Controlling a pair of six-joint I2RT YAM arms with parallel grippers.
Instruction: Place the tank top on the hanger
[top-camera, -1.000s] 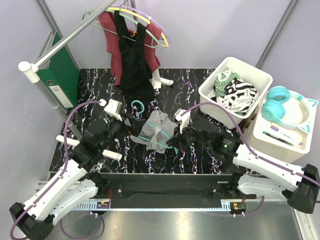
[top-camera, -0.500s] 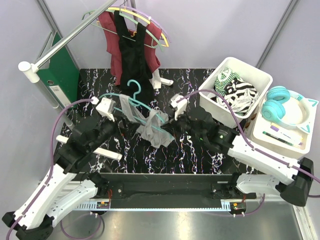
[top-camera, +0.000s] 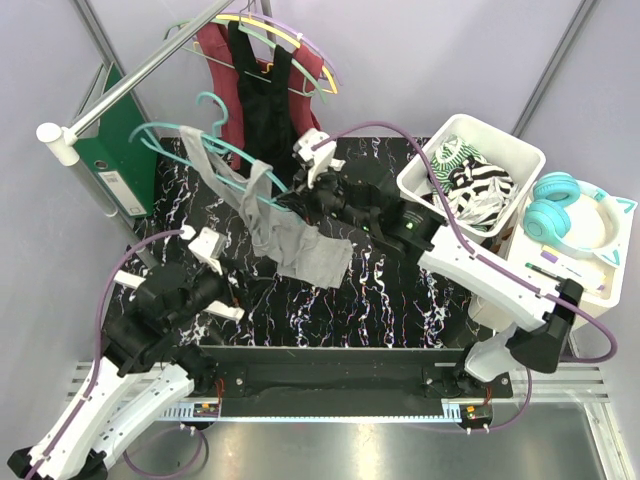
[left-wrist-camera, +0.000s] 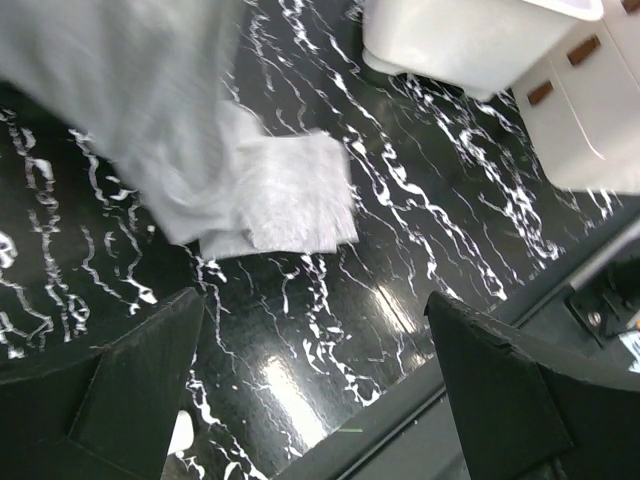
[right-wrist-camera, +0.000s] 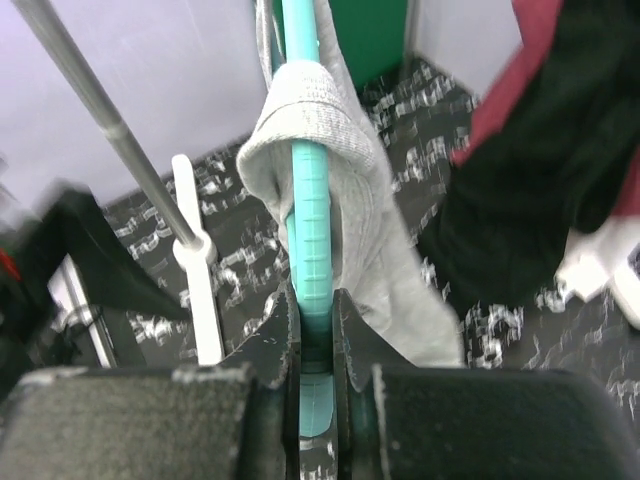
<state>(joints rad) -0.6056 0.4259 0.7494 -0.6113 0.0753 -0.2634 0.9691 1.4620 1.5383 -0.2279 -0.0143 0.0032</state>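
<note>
Black marble-patterned bench fills the foreground. Low over it hangs the left claw, its fingers spread wide with nothing between them. Farther in, the right claw is clamped on the end of one arm of the thin teal plastic hanger and holds it tilted in the air above the bench. The light grey knit tank top is draped over that hanger, looped round the bar just beyond the right claw, and its body dangles clear of the bench. It seems to sit with one strap over each arm, so the job looks nearly done. To finish well, the right claw should probably hold firm and level the hanger so the cloth cannot slide off. The left claw could then stay clear, as a strap is already over the far arm. Beyond, the black top and maroon top hang from the slanted metal rail, near enough to snag the hook.
</note>
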